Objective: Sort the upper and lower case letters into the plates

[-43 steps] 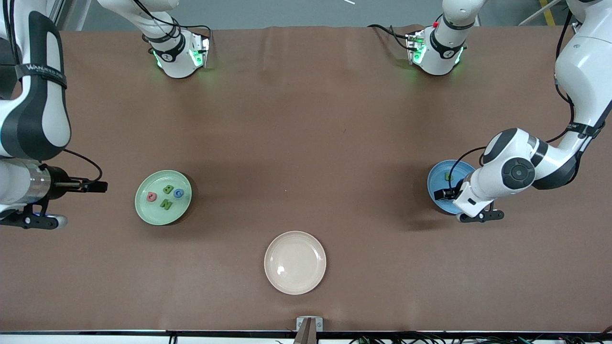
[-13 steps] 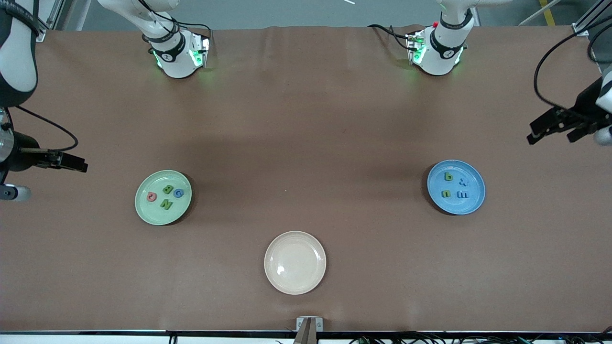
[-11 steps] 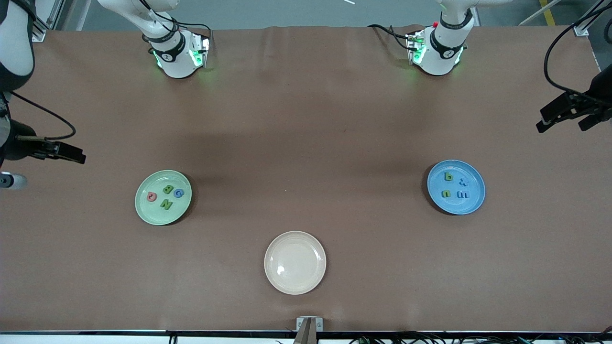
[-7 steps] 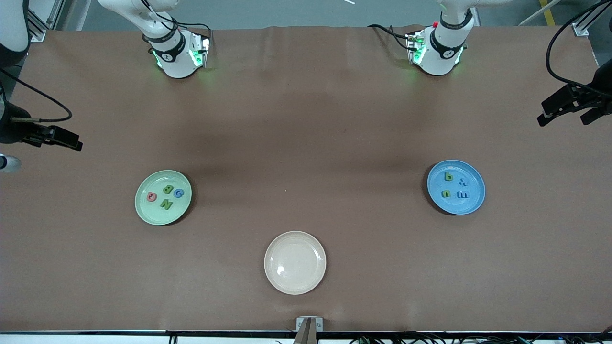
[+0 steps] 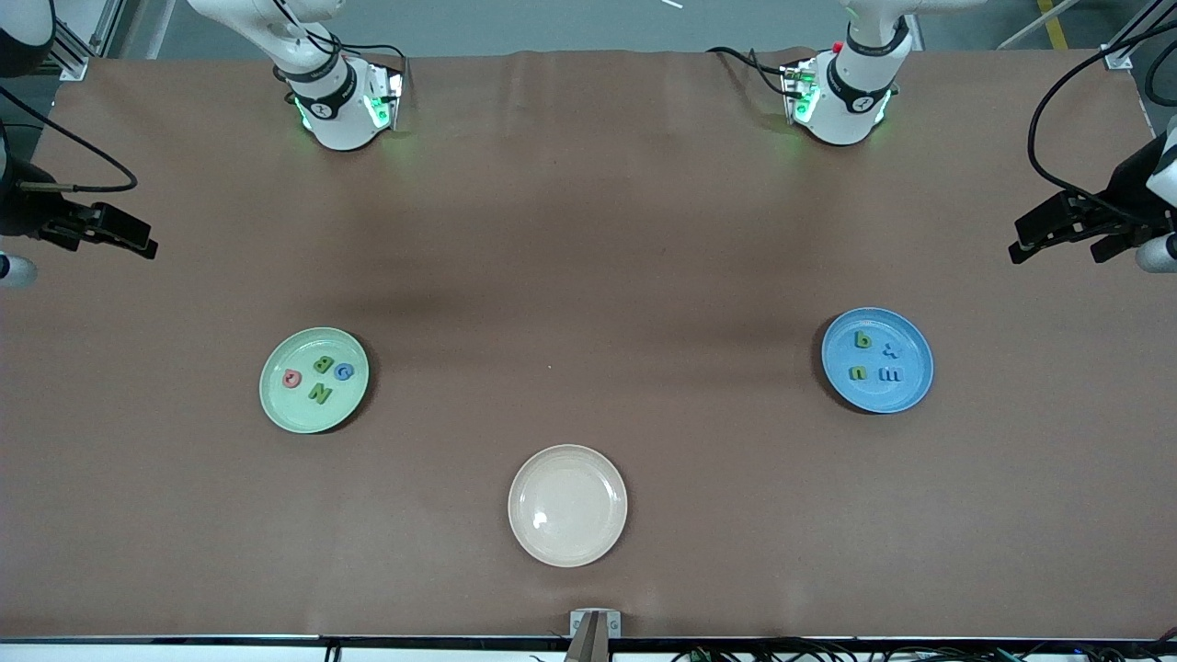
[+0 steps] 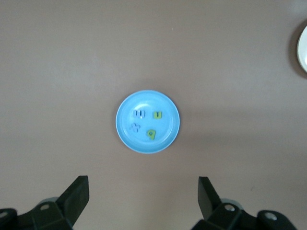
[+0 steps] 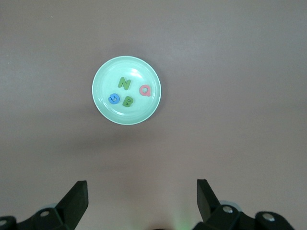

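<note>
**Table stock: three plates, eight letters, two grippers**

Mint green plate [image 5: 314, 380], frame centre-left: letters N [image 5: 319, 393], B [image 5: 323, 364], G [image 5: 343, 371], red Q [image 5: 291, 378].
Blue plate [image 5: 877, 360], centre-right: b [image 5: 862, 340], n [image 5: 857, 372], m [image 5: 889, 374], small blue piece [image 5: 891, 350].
Cream plate [image 5: 567, 505], lower centre.
Left gripper [image 5: 1057, 230], right edge, fingers apart, holding nothing.
Right gripper [image 5: 101, 232], left edge, fingers apart, holding nothing.

Cream-beige plate [image 5: 567, 505] seen on brown worktop [image 5: 588, 230], near edge closest to front camera, about midway between both ends. Plate upright, nothing held in it; small glare spot caught on its surface. Edge of same plate glimpsed in left wrist view [image 6: 302, 43]. Small grey bracket [image 5: 594, 623] noted at worktop edge, just below plate in front view.
</note>
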